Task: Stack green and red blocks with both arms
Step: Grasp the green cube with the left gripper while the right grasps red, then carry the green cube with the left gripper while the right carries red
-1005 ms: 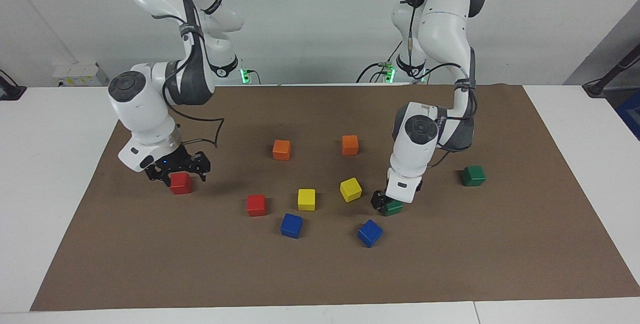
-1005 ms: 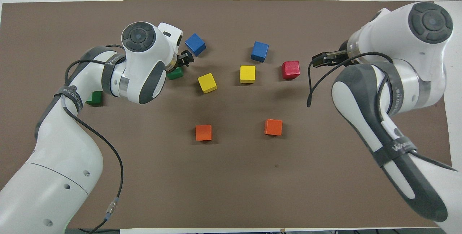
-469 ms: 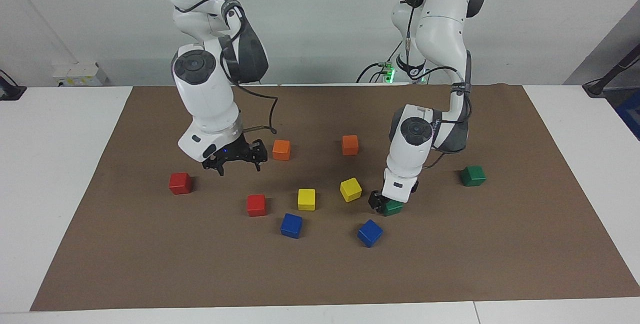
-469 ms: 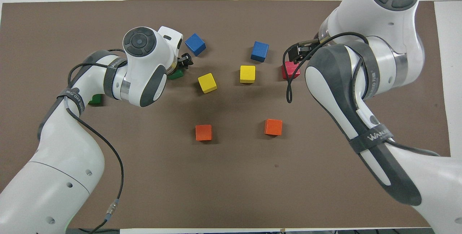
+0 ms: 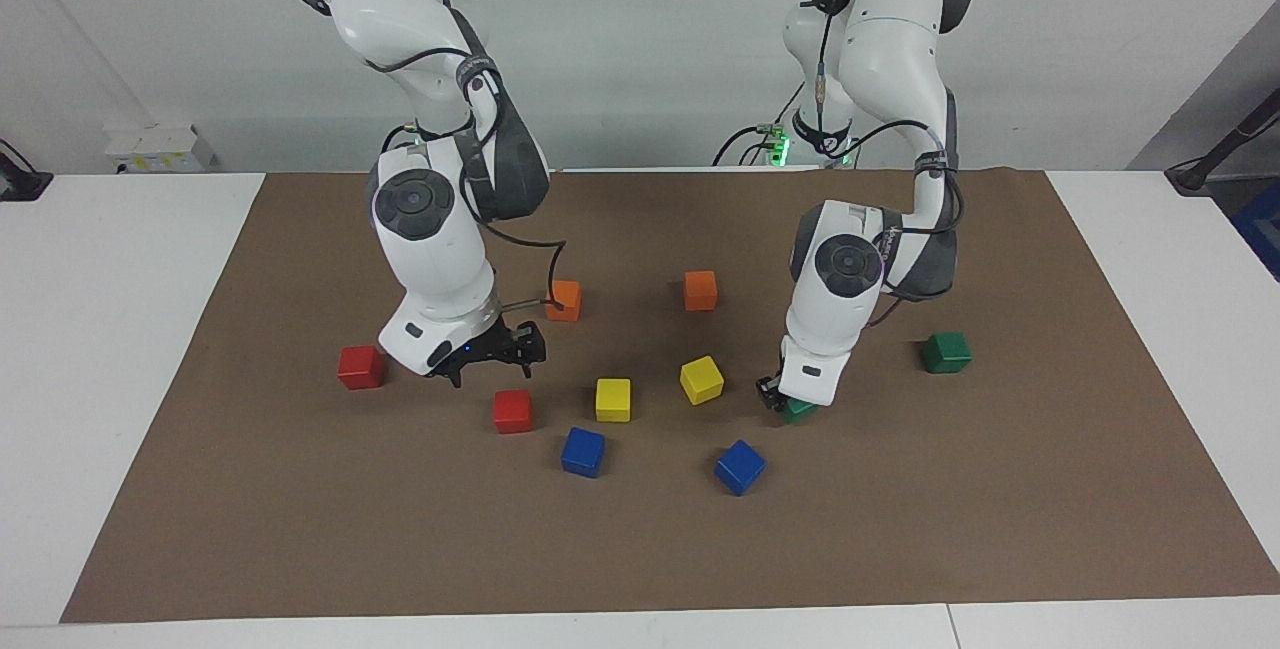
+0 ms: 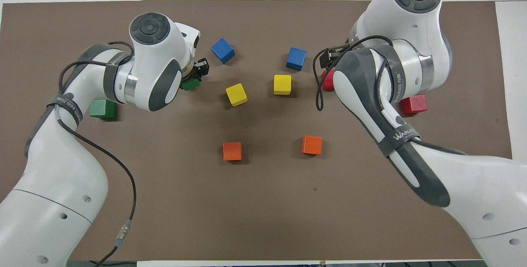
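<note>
Two dark green cubes, one (image 5: 946,352) in the open and one (image 5: 799,411) under the left gripper (image 5: 783,399), are showing against the plain brown mat (image 5: 1000,509). Two bright red cubes (image 5: 360,367) (image 5: 512,411) are glowing beside yellow (image 5: 613,399) (image 5: 701,379), blue (image 5: 583,452) (image 5: 739,467) and orange ones (image 5: 564,300) (image 5: 700,290). The arms are gleaming white with dark grey caps; both grippers, the right gripper (image 5: 492,357) too, are looking black. The tabletop (image 5: 110,329) is showing white.

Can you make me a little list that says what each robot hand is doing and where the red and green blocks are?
left gripper: holds green block, just above the mat
right gripper: open, over red block, not touching
other red block: on mat, right arm's end
other green block: on mat, left arm's end
stacks built: none
</note>
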